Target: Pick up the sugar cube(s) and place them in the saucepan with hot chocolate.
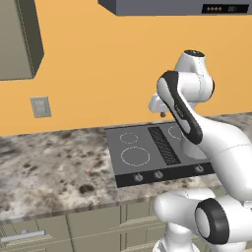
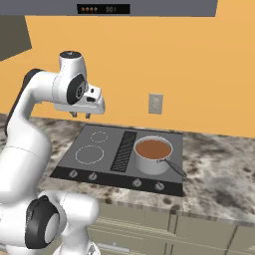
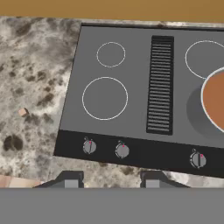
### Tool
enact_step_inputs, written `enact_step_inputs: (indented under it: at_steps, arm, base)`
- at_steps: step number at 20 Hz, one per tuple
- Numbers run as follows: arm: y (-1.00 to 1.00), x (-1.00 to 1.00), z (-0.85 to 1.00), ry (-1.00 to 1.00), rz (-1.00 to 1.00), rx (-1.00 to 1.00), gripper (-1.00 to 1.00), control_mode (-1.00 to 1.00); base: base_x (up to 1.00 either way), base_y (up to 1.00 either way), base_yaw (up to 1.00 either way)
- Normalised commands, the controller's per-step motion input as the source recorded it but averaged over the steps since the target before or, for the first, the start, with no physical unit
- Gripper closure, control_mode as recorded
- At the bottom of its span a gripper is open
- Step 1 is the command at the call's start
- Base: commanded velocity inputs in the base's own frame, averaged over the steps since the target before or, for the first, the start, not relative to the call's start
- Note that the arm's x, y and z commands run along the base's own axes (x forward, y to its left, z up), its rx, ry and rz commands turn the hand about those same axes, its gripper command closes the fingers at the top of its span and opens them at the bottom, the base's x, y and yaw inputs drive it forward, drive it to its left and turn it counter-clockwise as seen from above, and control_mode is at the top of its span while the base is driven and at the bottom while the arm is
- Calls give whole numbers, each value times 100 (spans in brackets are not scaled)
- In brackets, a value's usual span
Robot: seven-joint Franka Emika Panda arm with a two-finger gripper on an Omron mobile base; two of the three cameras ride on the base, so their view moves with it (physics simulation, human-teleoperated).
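Though partly cropped, saucepan (image 3: 215,99) rim.

I am looking at a domestic kitchen, rendered rather than real. A flat dark cooktop (image 2: 119,152) with white burner rings (image 3: 105,98), a central vent grille (image 3: 160,85) and a row of knobs (image 3: 122,150) is set into a speckled granite countertop (image 1: 44,170). A saucepan (image 2: 153,156) of reddish-brown liquid stands on one burner. Grey-green cabinet fronts (image 1: 74,226) run below, a range hood (image 2: 124,7) hangs above, and an orange wall carries an outlet plate (image 2: 156,103).
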Motion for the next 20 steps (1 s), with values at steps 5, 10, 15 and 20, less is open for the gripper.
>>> enact_step_inputs:
  at_steps: [5, 10, 15, 20]
  arm:
    - [43, 0, 0, 0, 2, 0, -100, -100]
    - [98, 0, -12, 0, 11, -3, -100, -100]
    - [85, 9, -23, 0, 18, -1, -100, -100]
    - [93, 17, -51, 5, 21, -14, -100, -100]
  base:
    - [0, 0, 0]
    - [0, 0, 0]
    - [0, 0, 0]
    - [0, 0, 0]
